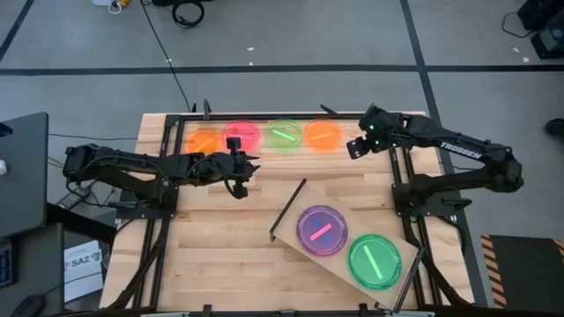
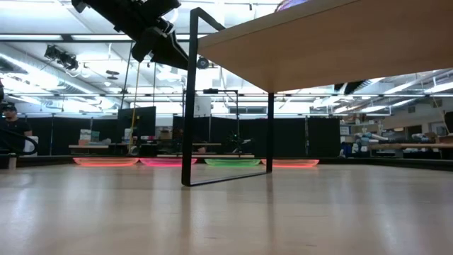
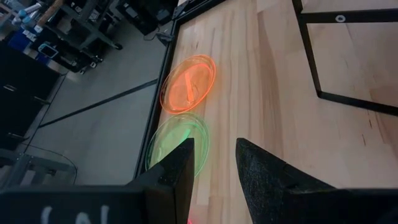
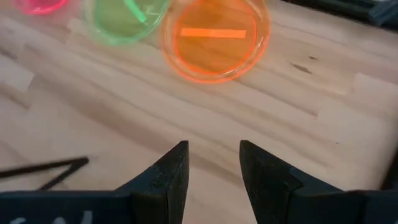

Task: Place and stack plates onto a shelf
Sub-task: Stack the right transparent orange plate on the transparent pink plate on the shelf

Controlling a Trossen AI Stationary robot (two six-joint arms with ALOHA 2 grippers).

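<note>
Four plates lie flat in a row along the table's far edge: orange [image 1: 204,141], pink [image 1: 241,136], green [image 1: 284,136] and orange [image 1: 322,135]. The shelf [image 1: 295,231] stands askew at the near right on thin black legs [image 2: 190,99], carrying a purple plate [image 1: 321,231] and a green plate [image 1: 374,261]. My left gripper [image 1: 240,174] hovers open just on the near side of the pink plate. My right gripper [image 4: 213,165] is open above bare table, on the near right of the right-hand orange plate [image 4: 214,37]. Nothing is between either pair of fingers.
Black frame rails [image 1: 401,167] run along the table's sides and far edge. The shelf's board [image 2: 325,42] overhangs the near middle of the table. Bare planks [image 1: 220,246] lie at the near left. A dark monitor [image 1: 22,167] stands off the table's left side.
</note>
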